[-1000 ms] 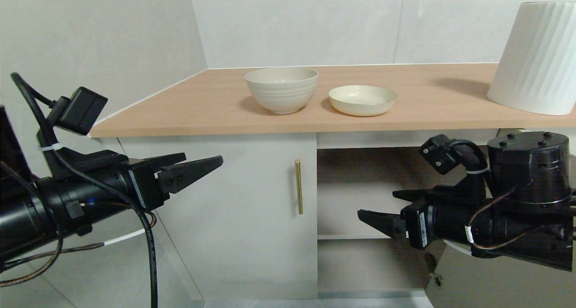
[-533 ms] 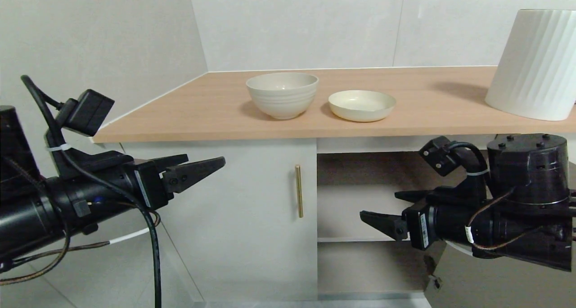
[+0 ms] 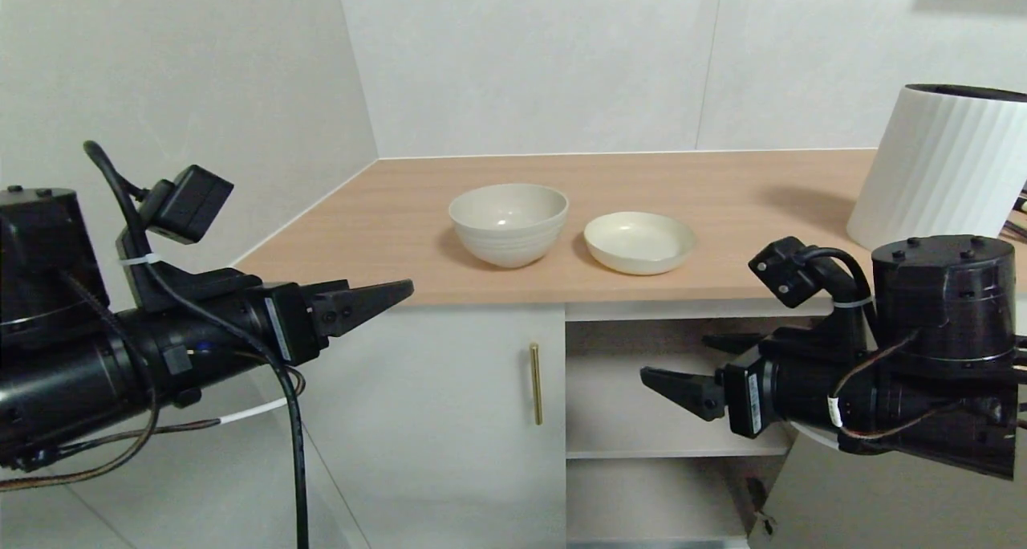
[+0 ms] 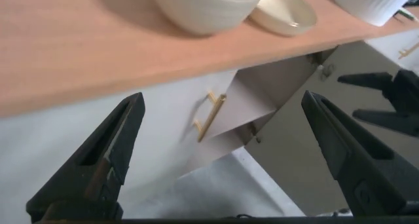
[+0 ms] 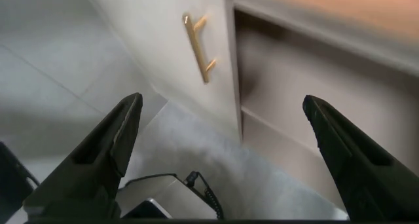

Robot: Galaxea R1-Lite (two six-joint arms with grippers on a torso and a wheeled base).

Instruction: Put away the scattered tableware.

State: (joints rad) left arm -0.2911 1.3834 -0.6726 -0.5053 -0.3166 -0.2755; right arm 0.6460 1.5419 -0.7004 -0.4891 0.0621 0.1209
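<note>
The left gripper (image 3: pixel 375 290) hangs empty, fingers spread wide, just below the level of the wooden counter (image 3: pixel 722 188). Up and to its right the deep bowl (image 3: pixel 509 224) sits upright on the counter, with the shallow dish (image 3: pixel 639 242) just beside it, apart from it. The right gripper (image 3: pixel 674 358), fingers also spread and empty, sits below the dish before the open cabinet shelf (image 3: pixel 674 453), with the closed door's brass handle (image 3: pixel 534 383) to its left. Above and to the right of it stands a white ribbed container (image 3: pixel 939 168).
</note>
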